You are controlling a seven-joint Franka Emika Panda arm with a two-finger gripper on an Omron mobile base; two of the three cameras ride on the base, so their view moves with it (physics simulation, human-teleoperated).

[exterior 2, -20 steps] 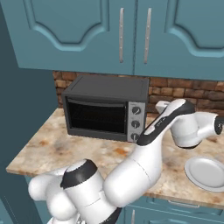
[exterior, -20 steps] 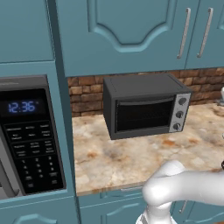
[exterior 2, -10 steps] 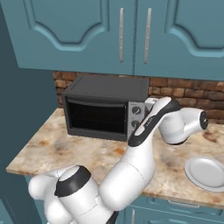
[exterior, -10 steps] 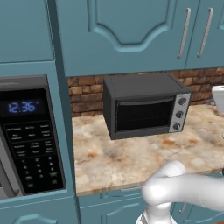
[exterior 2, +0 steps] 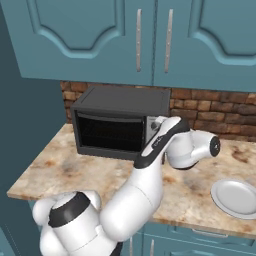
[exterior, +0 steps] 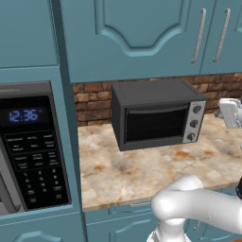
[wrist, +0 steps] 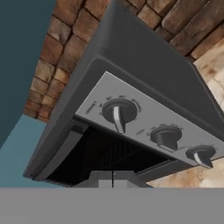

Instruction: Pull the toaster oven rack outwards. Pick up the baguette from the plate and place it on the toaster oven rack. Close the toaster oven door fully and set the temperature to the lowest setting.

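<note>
Since approx. 1 s ago the forearm is swung left across the right base view, from beside the plate [exterior 2: 235,196] to in front of the toaster oven [exterior 2: 120,122] knob panel; hand cam is now aimed at the three knobs, topmost knob [wrist: 118,111] nearest centre. Judged: temp-setting step is being approached. Toaster oven door [exterior: 156,124] is seen shut, w/ dark glass; rack and baguette can't be made out behind it. Plate is seen bare. Claw state can't be told. Oven is set on a mottled beige stone counter [exterior: 142,170], brick backsplash behind, teal cabinets above, microwave [exterior: 30,146] at left.
</note>
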